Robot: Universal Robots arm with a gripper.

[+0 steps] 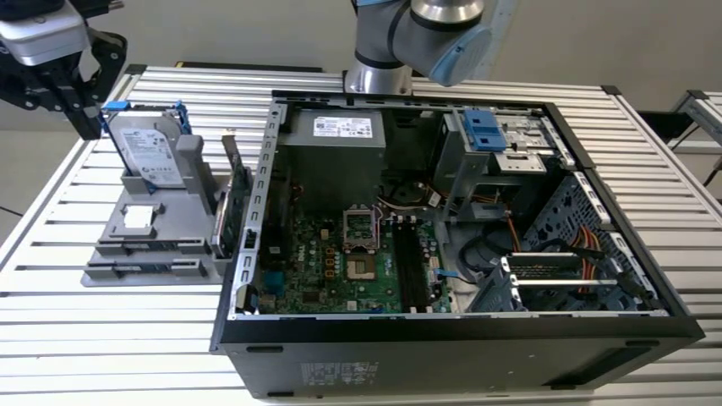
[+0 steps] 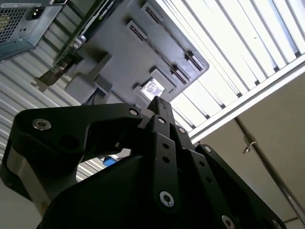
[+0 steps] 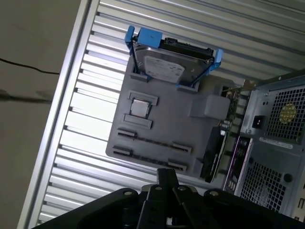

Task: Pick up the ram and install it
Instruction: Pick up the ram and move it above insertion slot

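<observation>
hand (image 1: 88, 127) pressed together, nothing visible in it, at 10 o'clock above gray holder (image 3: 167, 124). ram not clearly resolvable, probably edge-on in holder's slots (image 3: 152, 141). Spread first, centre on stick, descend square.

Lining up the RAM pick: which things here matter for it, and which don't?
Job: gripper, gray parts holder, motherboard memory slots, open computer case.
Lying about: hard drive in blue bracket, expansion card, processor chip.
</observation>
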